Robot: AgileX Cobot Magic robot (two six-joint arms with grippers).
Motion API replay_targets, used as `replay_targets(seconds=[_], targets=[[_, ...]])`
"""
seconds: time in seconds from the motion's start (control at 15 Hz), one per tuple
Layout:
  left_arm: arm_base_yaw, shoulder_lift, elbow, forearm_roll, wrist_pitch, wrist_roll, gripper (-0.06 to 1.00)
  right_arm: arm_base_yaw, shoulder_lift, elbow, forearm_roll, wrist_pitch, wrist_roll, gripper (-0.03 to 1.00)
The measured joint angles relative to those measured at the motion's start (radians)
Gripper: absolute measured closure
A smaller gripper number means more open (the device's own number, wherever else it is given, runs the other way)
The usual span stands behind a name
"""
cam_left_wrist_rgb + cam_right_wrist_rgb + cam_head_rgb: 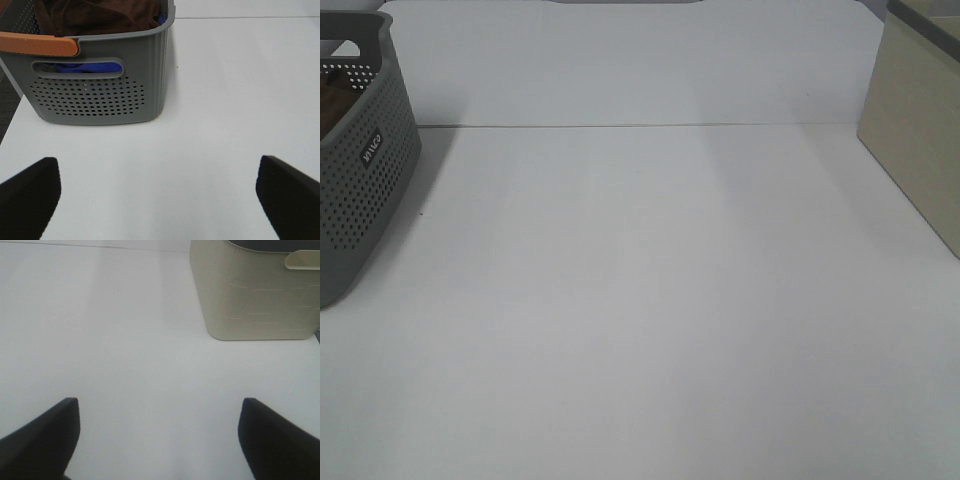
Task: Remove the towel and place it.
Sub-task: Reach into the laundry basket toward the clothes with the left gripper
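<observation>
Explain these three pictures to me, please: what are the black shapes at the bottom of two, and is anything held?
This is a two-armed robot. The wide picture comes from a camera mounted high over a white table; the arms are out of that view. The other two come from a camera on each wrist. The black shapes belong to the end effectors: the left end effector faces a grey perforated basket containing a dark reddish-brown towel and some blue cloth; the right end effector faces a cream bin. Both stand open, holding nothing.

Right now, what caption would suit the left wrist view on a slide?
Left jaws wide open over the white table, facing the grey perforated basket holding the reddish-brown towel.
</observation>
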Motion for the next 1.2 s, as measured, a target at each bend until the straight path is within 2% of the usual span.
replay_targets(seconds=[1.2], targets=[[0.0, 0.0, 0.0, -0.002, 0.0, 0.019, -0.05, 0.0, 0.0, 0.0, 0.0, 0.0, 0.0, 0.14]])
